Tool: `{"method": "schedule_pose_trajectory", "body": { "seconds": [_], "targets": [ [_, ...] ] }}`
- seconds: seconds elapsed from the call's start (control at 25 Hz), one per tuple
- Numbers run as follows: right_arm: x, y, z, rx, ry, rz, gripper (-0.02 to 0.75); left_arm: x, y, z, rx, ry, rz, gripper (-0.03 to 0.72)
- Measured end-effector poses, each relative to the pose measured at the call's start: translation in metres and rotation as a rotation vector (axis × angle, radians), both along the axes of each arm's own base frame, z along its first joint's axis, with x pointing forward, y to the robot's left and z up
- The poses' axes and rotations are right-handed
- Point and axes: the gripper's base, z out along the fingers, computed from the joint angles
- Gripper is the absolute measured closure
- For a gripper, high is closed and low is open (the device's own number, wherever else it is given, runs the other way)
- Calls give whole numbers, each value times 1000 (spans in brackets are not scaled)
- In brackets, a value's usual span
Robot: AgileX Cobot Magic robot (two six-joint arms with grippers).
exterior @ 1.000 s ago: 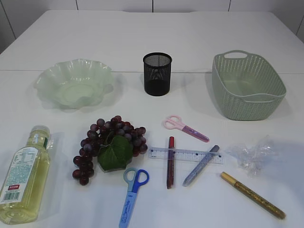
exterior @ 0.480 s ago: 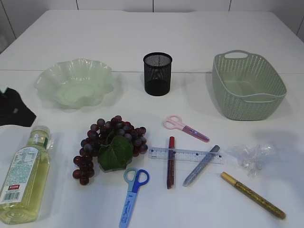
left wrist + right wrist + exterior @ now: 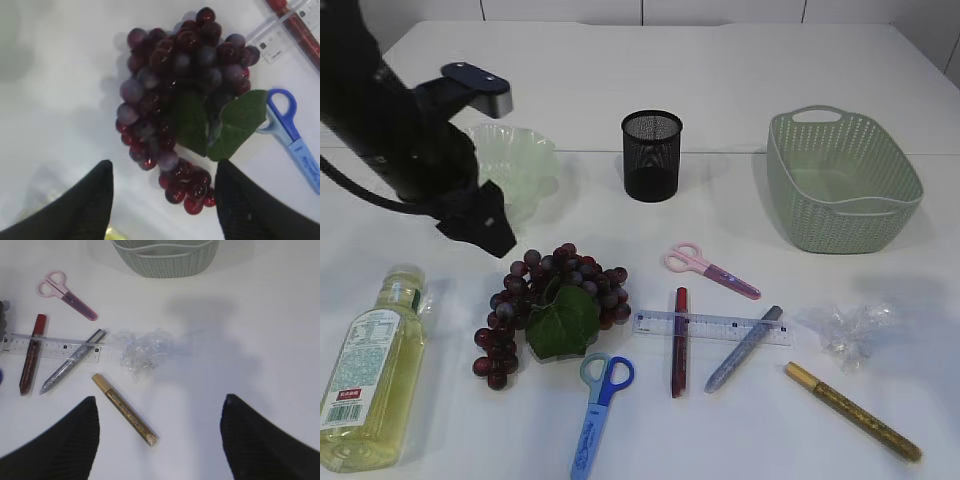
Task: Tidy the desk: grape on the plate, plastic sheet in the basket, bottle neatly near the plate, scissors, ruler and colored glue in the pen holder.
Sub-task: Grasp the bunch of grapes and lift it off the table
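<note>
Grape bunch (image 3: pixel 185 100) lying on the table (image 3: pixel 740 80), beside the blue scissors (image 3: pixel 292 135); left gripper (image 3: pixel 162 200) open above it, empty. Right gripper (image 3: pixel 157 440) open, hovering over the plastic sheet (image 3: pixel 140 350).

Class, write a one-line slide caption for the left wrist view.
Open left gripper above the grape bunch, blue scissors alongside.

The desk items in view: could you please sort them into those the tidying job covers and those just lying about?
Job:
grapes
plate
plastic sheet
basket
bottle
pink scissors
blue scissors
ruler
three glue pens
pen holder

Lying about:
nothing visible
</note>
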Motion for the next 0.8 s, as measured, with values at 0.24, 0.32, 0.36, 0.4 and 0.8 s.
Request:
{"method": "schedule_pose_trajectory", "body": {
  "seconds": [0.24,0.32,0.36,0.4,0.8],
  "targets": [
    [0,0,0,0,0,0,154,12,-32,-25,33,-5,-101,182],
    [0,0,0,0,0,0,154,13,-38,-34,38,2,-112,156],
    [0,0,0,0,0,0,154,14,-39,-38,42,6,-114,144],
    [0,0,0,0,0,0,155,15,-41,-40,42,1,-118,139],
    [0,0,0,-1,0,2,155,24,-43,-60,74,-23,-127,127]
  ]
}}
